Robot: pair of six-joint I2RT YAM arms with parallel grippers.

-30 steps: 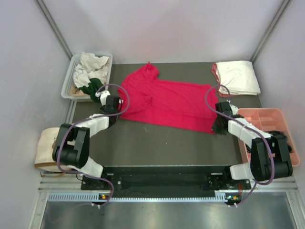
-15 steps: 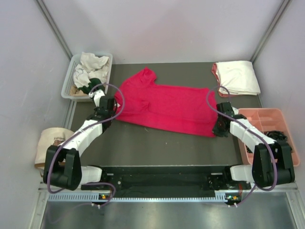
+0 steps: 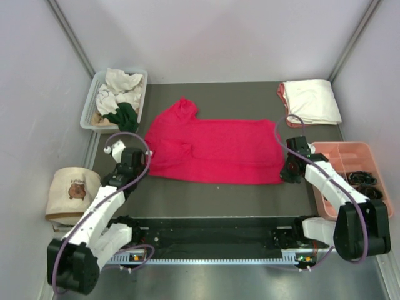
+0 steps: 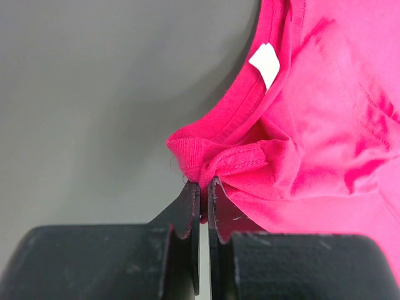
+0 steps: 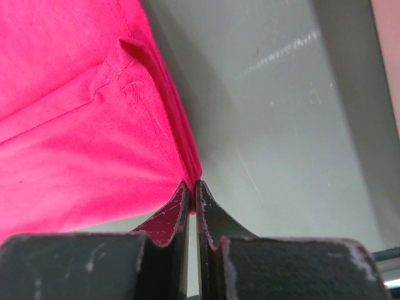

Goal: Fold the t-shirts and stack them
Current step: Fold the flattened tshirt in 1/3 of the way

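Observation:
A crimson-red t-shirt [image 3: 215, 150] lies stretched across the dark table, one sleeve pointing to the back. My left gripper [image 3: 145, 161] is shut on its left edge beside the collar [image 4: 240, 103], where a white neck label [image 4: 265, 64] shows. The pinched cloth bunches at the left gripper [image 4: 204, 185] tips. My right gripper [image 3: 286, 172] is shut on the shirt's right hem corner [image 5: 187, 165]; the right gripper [image 5: 191, 186] pinches a thin fold of red cloth. A folded cream-white t-shirt [image 3: 311, 101] with a salmon-pink one under it rests at the back right.
A white basket [image 3: 88, 112] at the back left holds crumpled cream, dark green and tan shirts. A salmon tray [image 3: 347, 153] with compartments sits at the right. A round beige bear-print bag [image 3: 72, 192] stands at the left edge. Grey walls enclose the table.
Both grippers have pulled the red shirt toward the near edge, drawing it flatter and wider. The left arm swung out and forward; the right gripper moved nearer too.

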